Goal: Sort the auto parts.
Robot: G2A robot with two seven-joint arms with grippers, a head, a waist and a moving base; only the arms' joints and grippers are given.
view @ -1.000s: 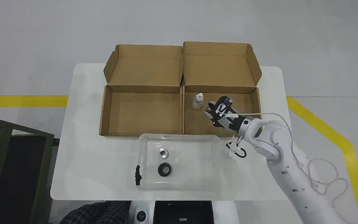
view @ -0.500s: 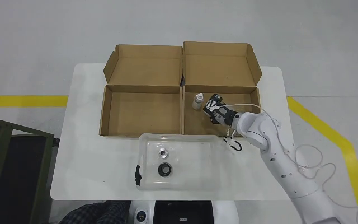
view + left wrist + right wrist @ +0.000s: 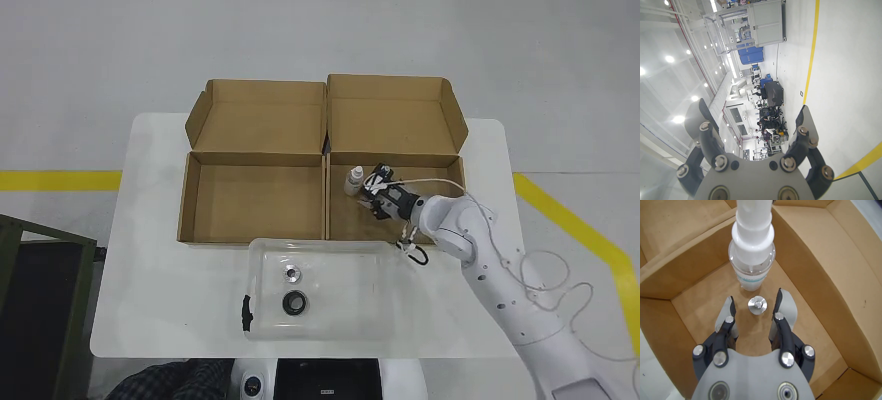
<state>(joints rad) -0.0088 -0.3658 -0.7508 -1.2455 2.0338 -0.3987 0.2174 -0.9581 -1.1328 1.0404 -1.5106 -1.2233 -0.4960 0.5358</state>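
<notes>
My right gripper (image 3: 755, 303) is open inside the right cardboard box (image 3: 440, 212), well above its floor. A small silver metal part (image 3: 757, 307) lies on the box floor, seen between the fingers, untouched. Just past it stands a clear bottle with a white cap (image 3: 752, 256), also seen as the bottle (image 3: 354, 180) at the box's left wall in the top view, beside the right gripper (image 3: 379, 192). The clear plastic tray (image 3: 380, 300) holds a silver part (image 3: 292, 273) and a black ring (image 3: 294, 303). My left gripper (image 3: 751, 109) is open, pointing into the room.
The left cardboard box (image 3: 255, 200) stands beside the right one, both with lids folded back. A black strip (image 3: 245, 313) sits at the tray's left edge. A cable (image 3: 440, 183) loops from the right arm over the box. The white table (image 3: 160, 250) has bare room at the left.
The right gripper moved left across the right box toward the bottle and went lower. The tray's contents stayed put.
</notes>
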